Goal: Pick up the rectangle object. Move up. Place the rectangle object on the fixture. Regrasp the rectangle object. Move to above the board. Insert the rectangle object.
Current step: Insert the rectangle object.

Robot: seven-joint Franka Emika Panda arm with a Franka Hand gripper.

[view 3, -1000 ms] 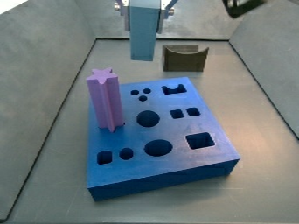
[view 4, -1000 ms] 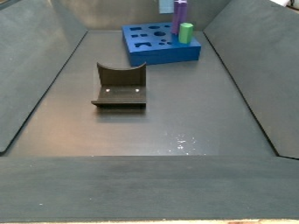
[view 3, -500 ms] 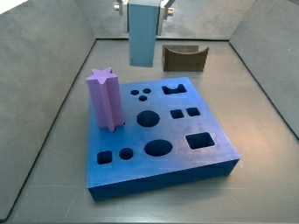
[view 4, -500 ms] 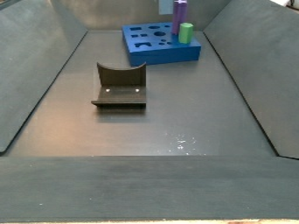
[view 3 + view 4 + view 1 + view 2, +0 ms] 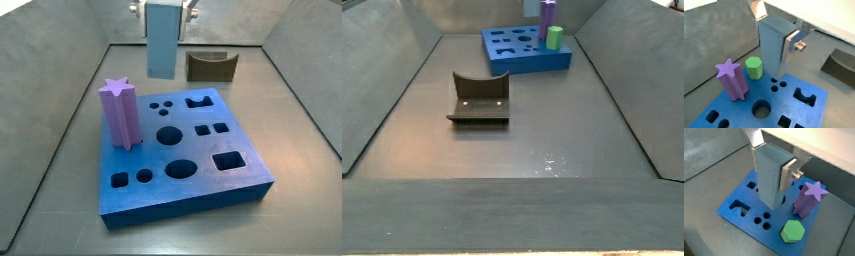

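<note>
rectangle object (image 5: 771, 47) upright in gripper (image 5: 776, 31) (clamped) | above board (image 5: 817, 107)

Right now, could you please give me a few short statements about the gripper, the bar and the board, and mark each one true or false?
1. The gripper holds the rectangle object upright above the board. True.
2. The fixture holds the rectangle object. False: its notch is empty.
3. A purple star post stands in the board. True.
4. The green hexagonal peg lies on the floor. False: it stands in the board.
5. The rectangle object is already inserted. False: it hangs clear of the holes.
</note>
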